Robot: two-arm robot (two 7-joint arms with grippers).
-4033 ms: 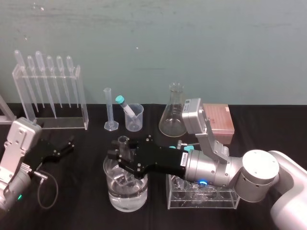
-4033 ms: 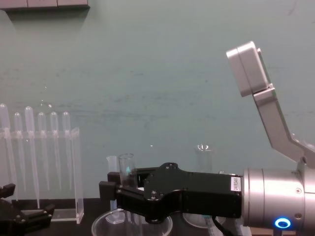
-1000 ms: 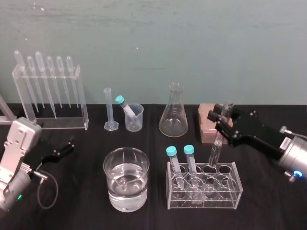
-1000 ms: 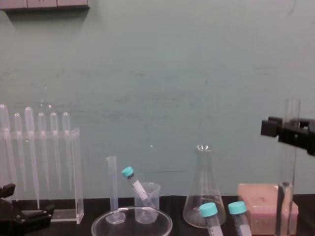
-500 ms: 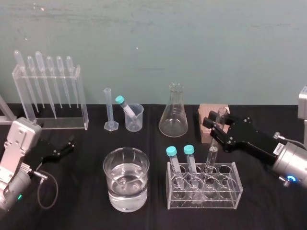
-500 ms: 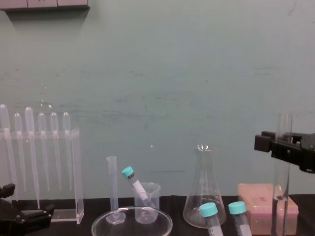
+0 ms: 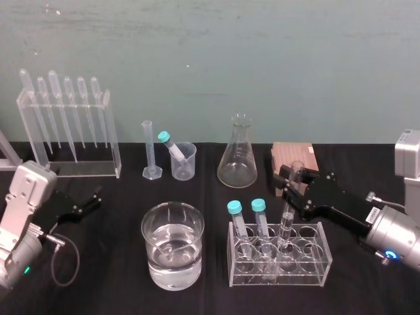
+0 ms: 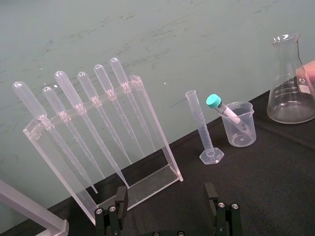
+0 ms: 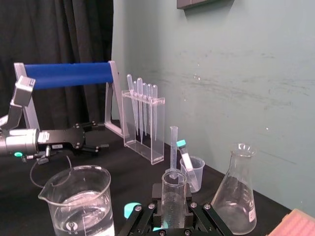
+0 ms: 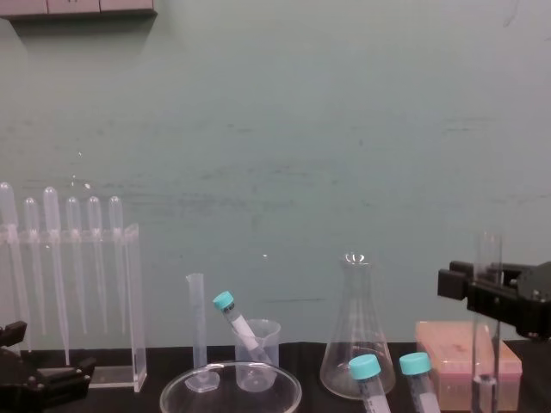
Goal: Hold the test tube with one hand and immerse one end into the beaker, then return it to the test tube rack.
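Near the front edge of the black cloth point(image 7: 105, 282), a squat glass beaker point(image 7: 152, 230) stands more than half full of clear liquid. Just beside it, a clear acrylic rack point(image 7: 308, 272) with round holes holds two teal-capped tubes point(image 7: 258, 220). The long, uncapped glass tube point(image 7: 287, 222) stands in the next hole, slightly tilted, its lower end down inside the rack (whether it reaches the bottom cannot be told). The black right gripper point(image 7: 293, 186) reaches in from the right and pinches the tube near its open top, fingers pressed against the glass. At the far left, well apart from the glassware, the left gripper point(image 7: 92, 199) rests low over the cloth with its fingers spread. Behind the rack sits a flat-topped pink block point(image 7: 298, 156). Beside it stands a cone-shaped flask point(image 7: 237, 161). Farther left are a small plastic beaker point(image 7: 185, 164) with a capped tube leaning in it, a slim cylinder point(image 7: 150, 151) and an acrylic pipette stand point(image 7: 69, 131), against the green wall.
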